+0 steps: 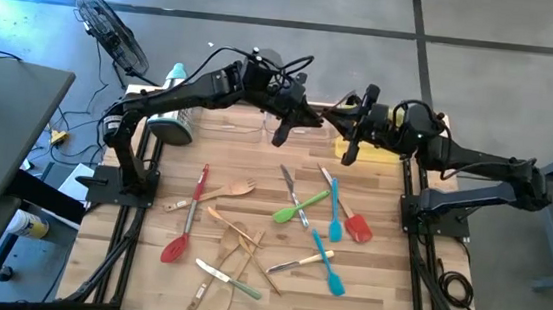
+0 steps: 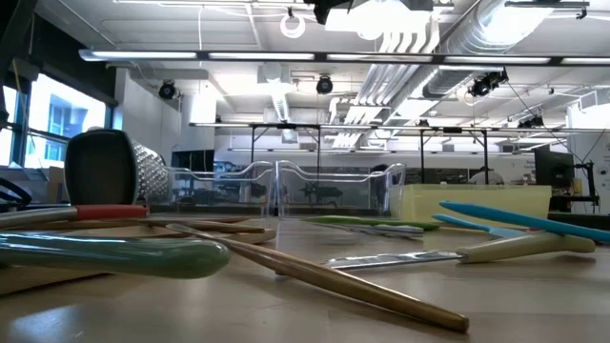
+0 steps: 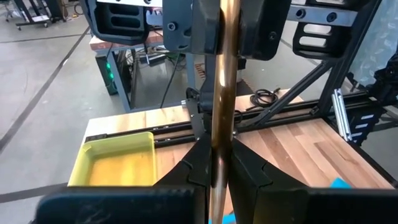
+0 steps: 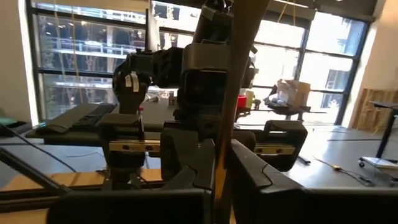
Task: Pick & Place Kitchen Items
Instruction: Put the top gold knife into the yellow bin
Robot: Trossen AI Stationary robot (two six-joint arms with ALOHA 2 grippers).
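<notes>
Wooden table, utensils, windowed workshop

Both arms reach in over the table's far edge, grippers close together near centre, raised above the surface. Left gripper is closed on a thin wooden stick, fingers pinched around it. Right gripper also clamped, apparently on the same stick, though overhead detail is poor.

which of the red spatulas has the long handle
The red spatula on the table's left side: its handle runs long toward the far edge. The other red spatula, right of centre, is short with a broad head.
</notes>
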